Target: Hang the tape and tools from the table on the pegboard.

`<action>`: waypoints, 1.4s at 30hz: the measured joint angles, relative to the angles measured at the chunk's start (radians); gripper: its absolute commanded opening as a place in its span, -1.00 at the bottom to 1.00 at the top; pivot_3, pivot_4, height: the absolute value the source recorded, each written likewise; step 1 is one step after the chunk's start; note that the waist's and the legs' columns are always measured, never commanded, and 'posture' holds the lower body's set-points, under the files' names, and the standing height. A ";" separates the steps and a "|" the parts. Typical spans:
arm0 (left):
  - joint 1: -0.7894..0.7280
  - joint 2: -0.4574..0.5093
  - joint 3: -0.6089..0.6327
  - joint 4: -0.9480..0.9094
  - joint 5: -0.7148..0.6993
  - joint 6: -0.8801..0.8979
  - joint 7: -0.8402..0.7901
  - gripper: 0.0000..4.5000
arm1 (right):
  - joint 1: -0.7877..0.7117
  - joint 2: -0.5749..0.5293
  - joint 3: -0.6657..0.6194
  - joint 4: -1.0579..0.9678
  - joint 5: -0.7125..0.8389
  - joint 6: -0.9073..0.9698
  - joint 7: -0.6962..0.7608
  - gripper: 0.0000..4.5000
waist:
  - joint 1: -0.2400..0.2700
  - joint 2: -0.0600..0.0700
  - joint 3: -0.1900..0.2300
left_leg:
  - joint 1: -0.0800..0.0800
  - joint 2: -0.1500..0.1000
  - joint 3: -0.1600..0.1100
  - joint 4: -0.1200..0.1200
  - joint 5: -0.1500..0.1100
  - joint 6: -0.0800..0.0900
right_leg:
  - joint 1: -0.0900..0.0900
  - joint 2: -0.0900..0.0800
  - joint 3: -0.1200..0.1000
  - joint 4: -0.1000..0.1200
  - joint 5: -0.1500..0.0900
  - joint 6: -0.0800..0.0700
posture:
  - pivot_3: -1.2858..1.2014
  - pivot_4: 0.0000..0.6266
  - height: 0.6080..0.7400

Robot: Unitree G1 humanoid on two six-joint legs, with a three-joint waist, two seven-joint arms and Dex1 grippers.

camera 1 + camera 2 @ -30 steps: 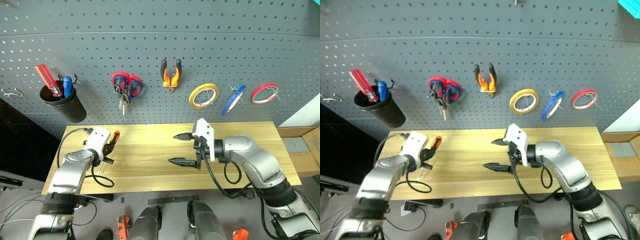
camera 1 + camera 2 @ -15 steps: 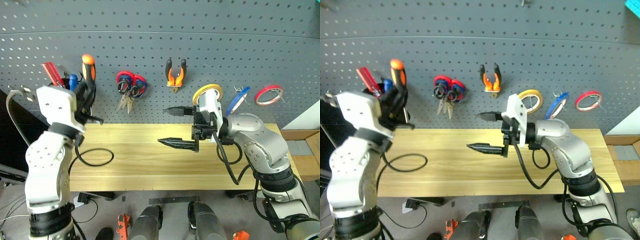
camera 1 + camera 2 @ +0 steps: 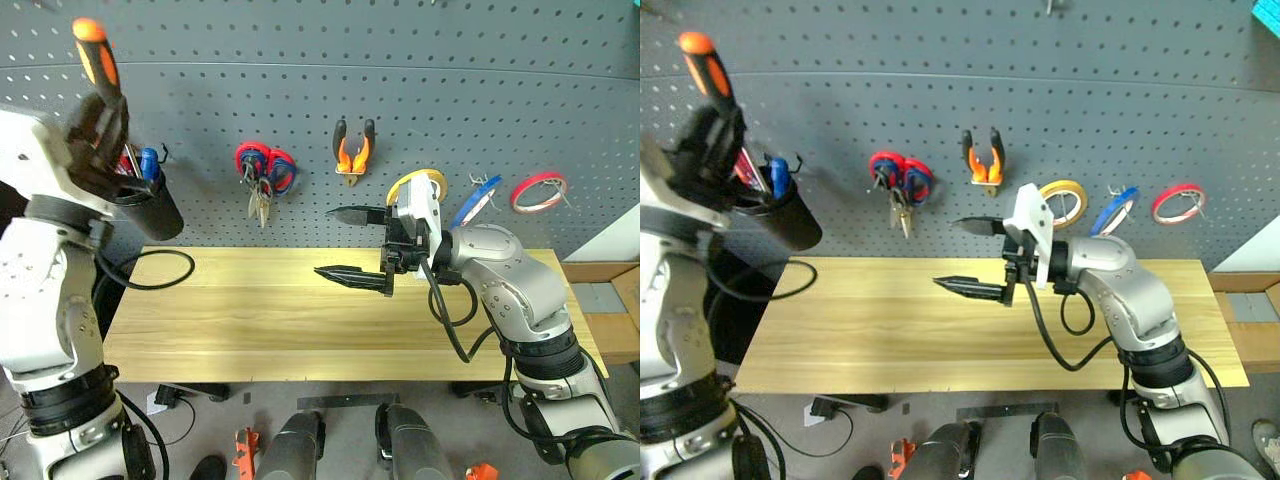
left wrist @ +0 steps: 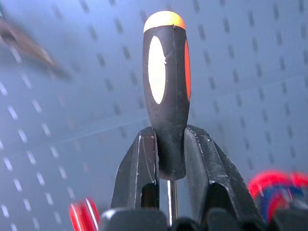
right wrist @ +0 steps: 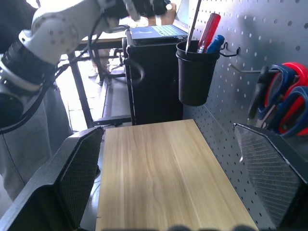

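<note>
The left gripper clamps one screwdriver, handle up, shaft pointing down into the black cup on the pegboard directly below. The right gripper stands wide and empty over the table. Hanging already: one pliers, three tape rolls.

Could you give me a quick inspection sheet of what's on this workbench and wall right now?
Surface: light wood table, bare.
Job's things: orange-and-black screwdriver raised above black cup; orange pliers, black scissors, blue tape ring hang on grey pegboard.
Clutter: red-and-blue scissors, yellow tape, red tape, red screwdriver.
Grippers: left gripper shut on screwdriver; right gripper open, empty.
Cables: black cable.
Surroundings: laptop.
</note>
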 measured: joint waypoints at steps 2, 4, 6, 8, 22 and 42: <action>-0.038 0.021 0.000 0.039 0.002 -0.014 0.002 -0.81 | -0.001 -0.001 0.005 0.010 -0.001 -0.002 0.007 1.00 | 0.000 0.000 0.000 | 0.000 0.000 0.000 0.000 0.000 0.000 | 0.000 0.000 0.000 0.000 0.000 0.000 | 0.06 -0.42 1.00; -0.058 0.039 0.003 0.059 0.004 -0.030 0.005 -0.81 | -0.004 0.001 0.011 0.015 -0.002 -0.007 0.017 1.00 | 0.000 0.000 0.000 | 0.000 0.000 0.000 0.000 0.000 0.000 | 0.000 0.000 0.000 0.000 0.000 0.000 | 0.07 -0.43 1.00; -0.061 0.044 0.004 0.063 0.005 -0.044 0.005 -0.81 | -0.019 0.009 0.012 0.025 -0.002 -0.017 0.018 1.00 | -0.002 0.000 0.000 | 0.000 0.000 0.000 0.000 0.000 0.000 | 0.000 0.000 0.000 0.000 0.000 0.000 | 0.07 -0.43 1.00; -0.062 0.054 0.004 0.074 0.008 -0.052 0.005 -0.81 | -0.045 0.031 0.012 0.040 -0.002 -0.030 0.011 1.00 | -0.003 0.000 0.000 | 0.000 0.001 0.000 0.000 0.001 -0.001 | -0.001 0.001 0.000 0.001 0.000 0.000 | 0.07 -0.43 1.00; 0.031 0.019 0.005 0.204 0.084 -0.175 0.074 -0.81 | -0.107 0.110 -0.003 0.087 -0.029 -0.082 -0.076 1.00 | -0.002 -0.003 -0.003 | 0.000 0.000 0.000 0.000 0.001 -0.002 | -0.001 0.001 0.000 0.001 0.000 0.000 | 0.06 -0.45 1.00; 0.102 0.000 0.007 0.122 -0.085 -0.034 0.008 0.98 | -0.143 0.091 -0.002 0.126 -0.044 -0.119 -0.042 1.00 | -0.003 -0.009 -0.029 | 0.001 0.000 0.000 0.001 0.001 -0.002 | 0.000 0.001 0.001 0.002 0.001 -0.001 | 0.07 -0.51 1.00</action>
